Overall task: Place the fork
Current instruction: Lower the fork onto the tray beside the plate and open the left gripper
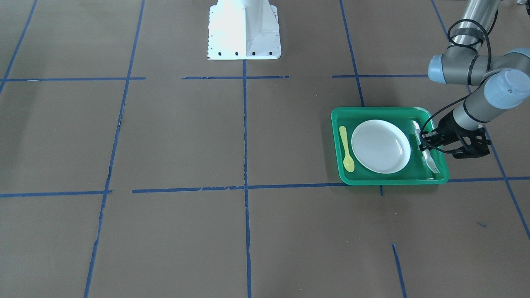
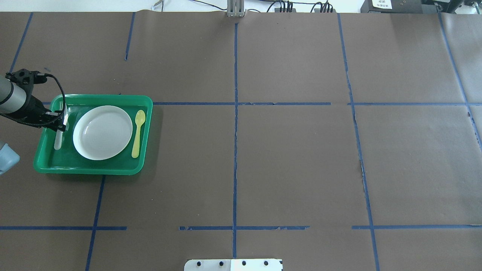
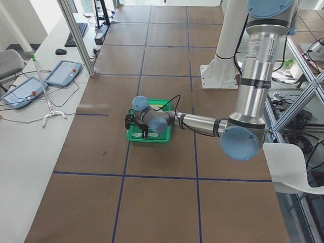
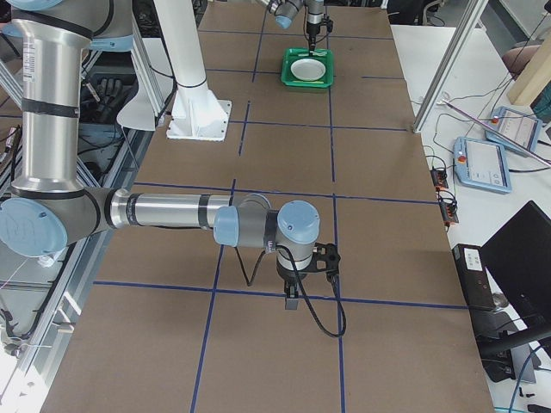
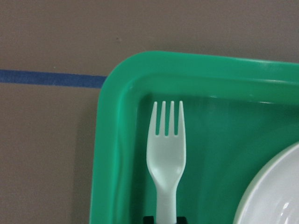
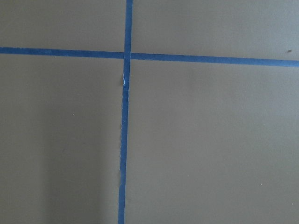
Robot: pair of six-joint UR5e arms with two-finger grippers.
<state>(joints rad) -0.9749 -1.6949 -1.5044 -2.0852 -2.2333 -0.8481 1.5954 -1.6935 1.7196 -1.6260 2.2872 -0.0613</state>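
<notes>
The fork (image 5: 166, 158) sits inside the green tray (image 1: 389, 111), which stands close to the worktop's (image 1: 165, 145) left edge. The fork is in the strip between the white plate (image 1: 381, 145) and the tray wall nearest that edge, tines toward the operators' edge. The yellow spoon (image 1: 345, 149) lies on the plate's other side, so this looks like a place setting with cutlery flanking the plate.

The left fingers (image 5: 147, 220) are closed on the slim handle, one tip on each side. They hold it behind the head, probably so the tines stay clear and the fork lies flat. It looks level with the tray floor, at or just above it (contact is hard to judge).

The left forearm slants in low from the left edge, wrist turned so the fingers point straight down. The right arm hangs over bare tape lines towards the right edge. I cannot tell whether the right fingers (image 4: 293, 301) are open or closed.
</notes>
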